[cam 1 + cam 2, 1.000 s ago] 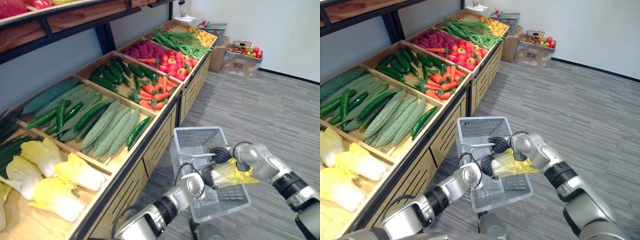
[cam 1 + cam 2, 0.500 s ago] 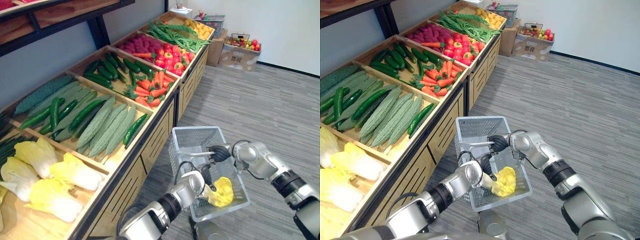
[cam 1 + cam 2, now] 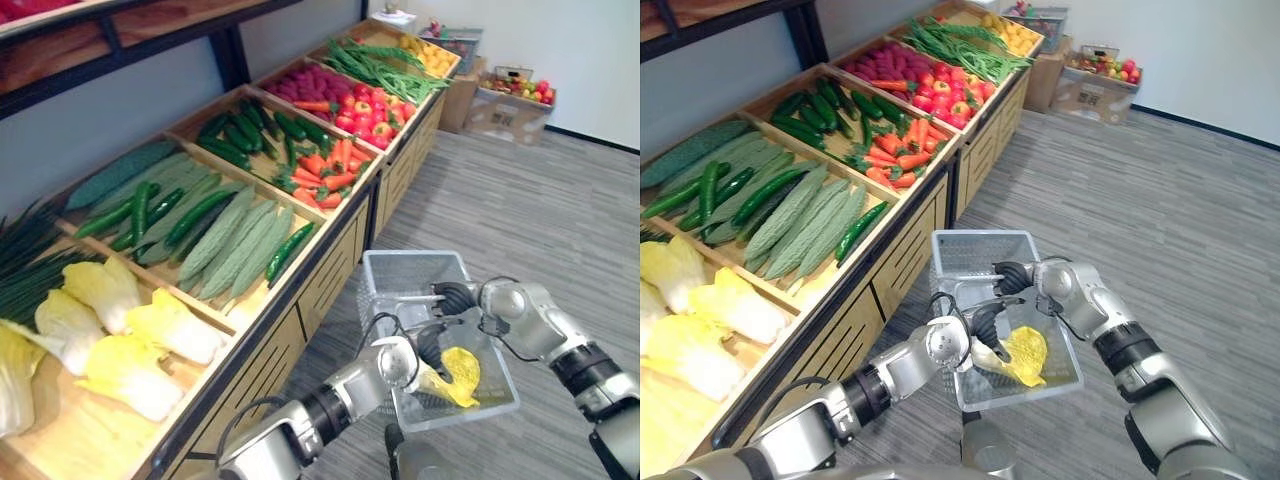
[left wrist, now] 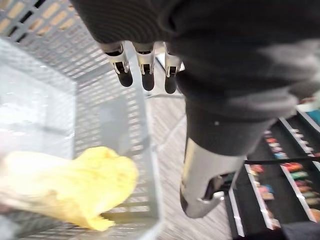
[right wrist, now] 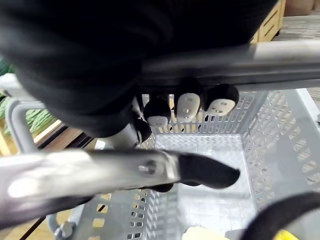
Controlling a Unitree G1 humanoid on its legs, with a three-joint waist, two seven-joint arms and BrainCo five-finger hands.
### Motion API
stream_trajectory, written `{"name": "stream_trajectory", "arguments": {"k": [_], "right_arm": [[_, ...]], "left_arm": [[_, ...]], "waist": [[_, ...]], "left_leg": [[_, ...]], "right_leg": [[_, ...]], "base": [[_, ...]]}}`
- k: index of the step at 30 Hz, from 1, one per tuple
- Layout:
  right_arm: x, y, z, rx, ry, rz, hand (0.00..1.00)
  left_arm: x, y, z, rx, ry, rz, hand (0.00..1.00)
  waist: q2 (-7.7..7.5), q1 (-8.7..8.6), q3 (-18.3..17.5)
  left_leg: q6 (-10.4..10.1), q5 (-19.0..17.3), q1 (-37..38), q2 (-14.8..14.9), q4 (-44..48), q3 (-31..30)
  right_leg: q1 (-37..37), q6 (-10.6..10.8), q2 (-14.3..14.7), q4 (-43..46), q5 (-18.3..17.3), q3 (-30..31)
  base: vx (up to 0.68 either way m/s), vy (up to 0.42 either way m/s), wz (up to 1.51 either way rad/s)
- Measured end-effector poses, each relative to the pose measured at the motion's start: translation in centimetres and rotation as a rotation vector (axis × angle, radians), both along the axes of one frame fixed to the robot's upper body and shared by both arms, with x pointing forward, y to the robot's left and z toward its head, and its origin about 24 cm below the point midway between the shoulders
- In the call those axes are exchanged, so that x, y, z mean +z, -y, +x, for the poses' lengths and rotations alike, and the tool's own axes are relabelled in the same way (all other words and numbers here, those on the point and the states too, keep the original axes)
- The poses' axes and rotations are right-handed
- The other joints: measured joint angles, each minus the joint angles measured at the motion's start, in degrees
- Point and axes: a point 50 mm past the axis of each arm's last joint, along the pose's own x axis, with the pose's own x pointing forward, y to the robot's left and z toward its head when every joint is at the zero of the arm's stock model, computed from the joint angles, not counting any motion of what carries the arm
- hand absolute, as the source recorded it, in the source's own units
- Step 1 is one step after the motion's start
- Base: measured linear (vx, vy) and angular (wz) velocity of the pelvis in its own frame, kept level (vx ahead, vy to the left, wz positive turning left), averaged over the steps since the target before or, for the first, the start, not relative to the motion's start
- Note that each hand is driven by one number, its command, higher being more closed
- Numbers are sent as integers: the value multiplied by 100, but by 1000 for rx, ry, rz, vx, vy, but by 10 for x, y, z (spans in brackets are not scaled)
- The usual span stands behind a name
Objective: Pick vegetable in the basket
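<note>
The yellow vegetable [image 3: 455,375] lies down in the grey basket [image 3: 410,272], on the basket's floor, at the end close to the robot. So the thing you want is in the basket now.

Look at how it lies. It is longer one way than the other, and its long side runs across the basket. The pale stalk end points to the left robot hand [image 3: 432,348]. The leafy yellow end points away, to the robot's right.

The left robot hand hangs just over the stalk end. Its fingers [image 4: 145,67] look loose, and I think they hold nothing. This is the nearer robot hand to the vegetable. If you want to move it, I think you reach down and a bit to the right.

The right robot hand [image 3: 458,298] is busy. Its fingers are wrapped round the basket's handle [image 5: 260,55], so it holds the basket up.

The desk [image 3: 330,225] with the other vegetables is on the robot's left, so the left arm is nearer to that too.

You can read no words here. The cardboard box [image 3: 1090,95] far off has a dark mark, too small to read.
</note>
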Motion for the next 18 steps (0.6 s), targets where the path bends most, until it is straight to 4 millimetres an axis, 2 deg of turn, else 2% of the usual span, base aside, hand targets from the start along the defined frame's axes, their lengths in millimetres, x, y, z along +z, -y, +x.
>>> {"name": "stream_trajectory", "arguments": {"k": [3,6,8,11,13,14,15,16,18], "right_arm": [[-18,19,-10,-113,-45,13,100],[-47,45,-31,-281,-123,35,100],[-61,57,-42,-367,-158,41,100],[-79,78,-62,-498,-183,56,100],[-93,101,-82,-631,-204,57,100],[-101,113,-94,-712,-216,62,100],[-108,122,-104,-796,-224,77,100],[-112,126,-110,-829,-229,78,100],[-127,139,-136,-975,-259,104,100]], "left_arm": [[2,-13,-14,-91,-123,-71,0],[26,-19,-43,-217,-227,-287,0],[36,-24,-54,-240,-309,-409,0],[39,-46,-57,-165,-420,-558,0],[39,-73,-47,-29,-445,-665,0],[40,-93,-39,67,-432,-733,0],[43,-114,-32,166,-384,-781,0],[46,-125,-28,218,-348,-807,0],[61,-165,-16,391,-215,-927,0]], "waist": [[21,44,-7],[68,197,-20],[111,248,-24],[210,311,-63],[284,348,-99],[304,372,-108],[322,398,-112],[327,421,-113],[346,557,-126]], "left_leg": [[7,1,-18,-28,-21,-172],[89,59,-107,-86,-131,-446],[156,129,-116,-153,-247,-614],[214,251,-109,-270,-486,-910],[293,352,-159,-371,-677,-1190],[321,374,-236,-422,-717,-1369],[355,398,-308,-435,-718,-1522],[375,411,-352,-454,-718,-1594],[431,452,-491,-485,-719,-1867]], "right_leg": [[133,6,-96,-70,3,-159],[247,15,-215,-157,8,-423],[335,21,-289,-184,12,-581],[508,40,-376,-292,23,-775],[645,96,-433,-428,58,-970],[710,121,-491,-504,73,-1087],[777,151,-533,-588,95,-1203],[802,157,-550,-617,98,-1255],[895,185,-592,-725,118,-1458]], "base": [[-15,81,31],[-19,64,41],[-1,61,45],[-20,54,43],[-35,46,63],[-38,29,73],[-36,28,63],[-28,24,56],[-16,1,51]]}}
